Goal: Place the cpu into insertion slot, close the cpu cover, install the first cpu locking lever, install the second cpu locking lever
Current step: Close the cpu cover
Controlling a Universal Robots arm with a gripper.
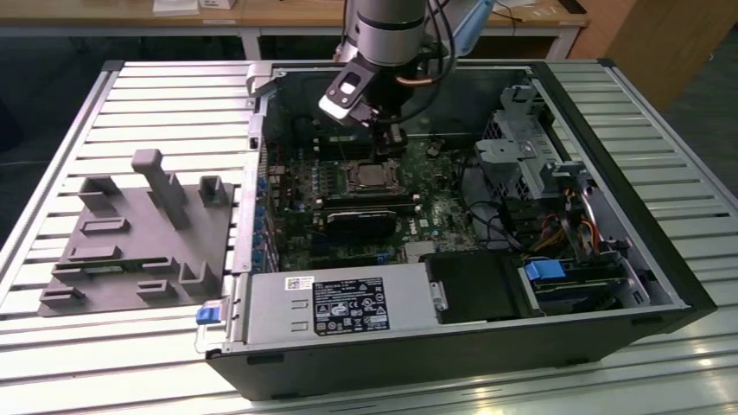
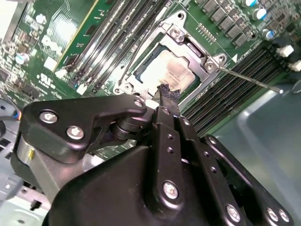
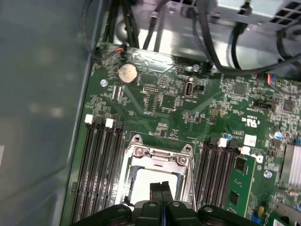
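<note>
Nearest us, the gripper (image 2: pixel 167 94) hangs with its jaws pressed together on nothing, tips over the cpu (image 2: pixel 176 70), which lies flat in the insertion slot (image 2: pixel 124 87) midway across the green circuit board (image 2: pixel 70 28). The cpu cover (image 2: pixel 193 51) lies down around it, and we judge that thin stiff frame safe to press at its rim, while the light, fragile chip should take no force. Beyond, a thin springy locking lever (image 2: pixel 249 80) juts toward the board's edge, best caught near its free end
</note>
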